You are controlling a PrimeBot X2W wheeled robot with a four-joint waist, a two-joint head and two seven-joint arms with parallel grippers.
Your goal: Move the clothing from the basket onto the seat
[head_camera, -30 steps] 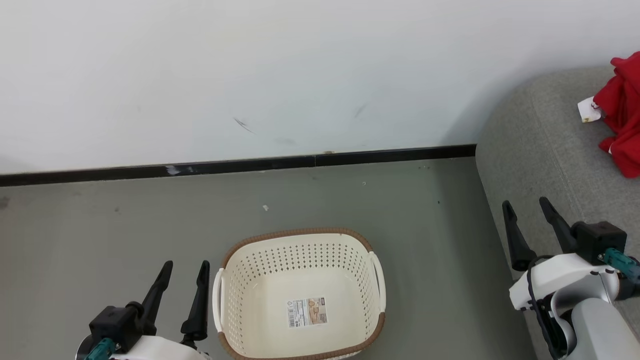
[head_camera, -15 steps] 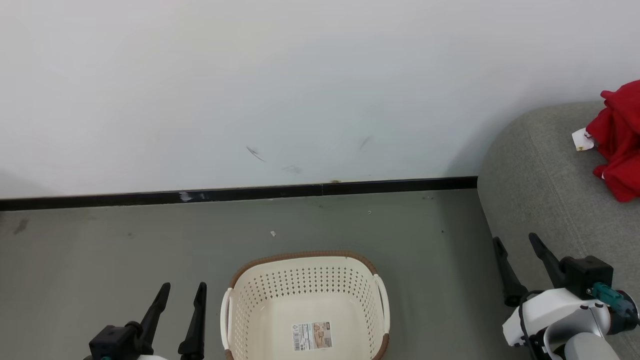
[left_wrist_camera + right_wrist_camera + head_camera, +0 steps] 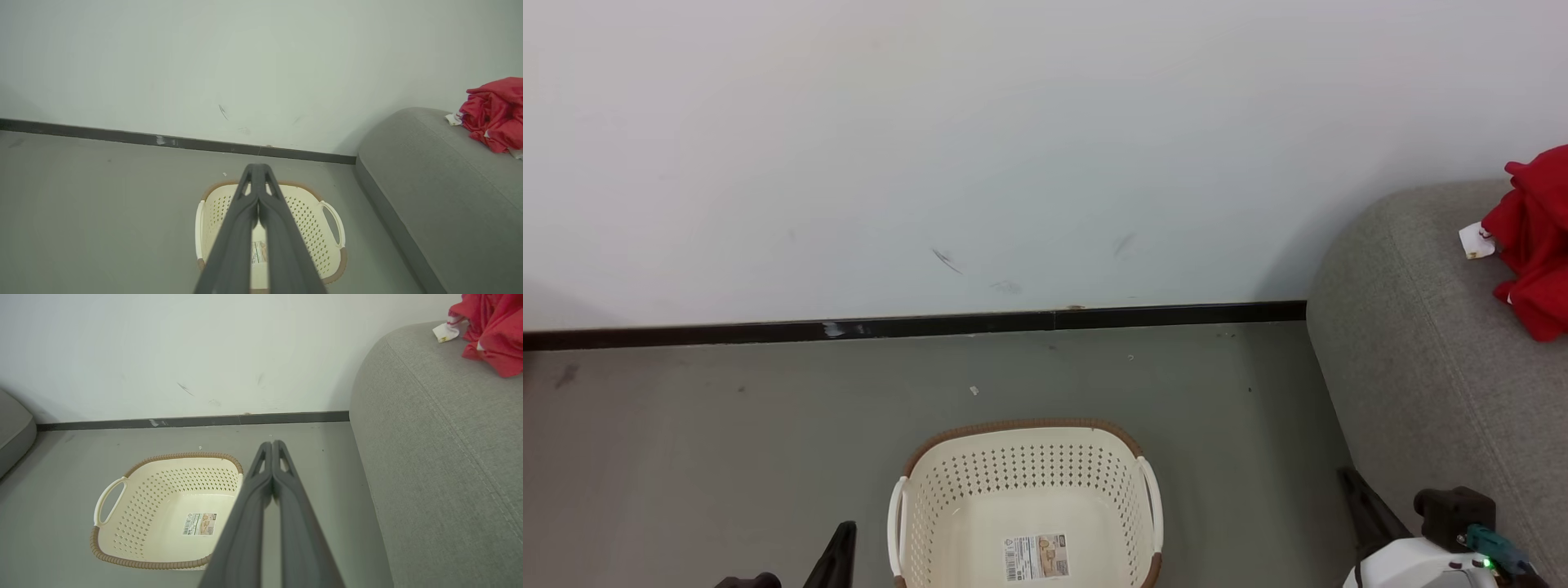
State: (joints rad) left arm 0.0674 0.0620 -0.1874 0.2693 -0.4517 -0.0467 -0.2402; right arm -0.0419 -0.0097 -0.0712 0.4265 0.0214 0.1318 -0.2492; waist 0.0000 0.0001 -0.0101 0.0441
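The basket (image 3: 1021,428) stands on the grey floor, cream with a brown rim, holding nothing but a label (image 3: 1037,557) on its bottom. The clothing (image 3: 1534,238), a crumpled bright red heap, lies on the seat (image 3: 1417,351), the grey sofa at the right. My left gripper (image 3: 256,167) is shut with nothing in it, its fingers pointing over the basket (image 3: 314,232). My right gripper (image 3: 272,444) is also shut on nothing, over the floor between the basket (image 3: 163,506) and the seat (image 3: 441,437). The red clothing (image 3: 495,332) lies far beyond its tips.
A white wall with a black baseboard (image 3: 915,327) runs behind the basket. A white tag (image 3: 1474,241) lies beside the red heap. Another grey cushion (image 3: 12,428) juts in at the far left of the right wrist view.
Both grippers have gone from open to shut. The head camera has tilted up, so the whole picture has slid down and both grippers now sit at its bottom edge.
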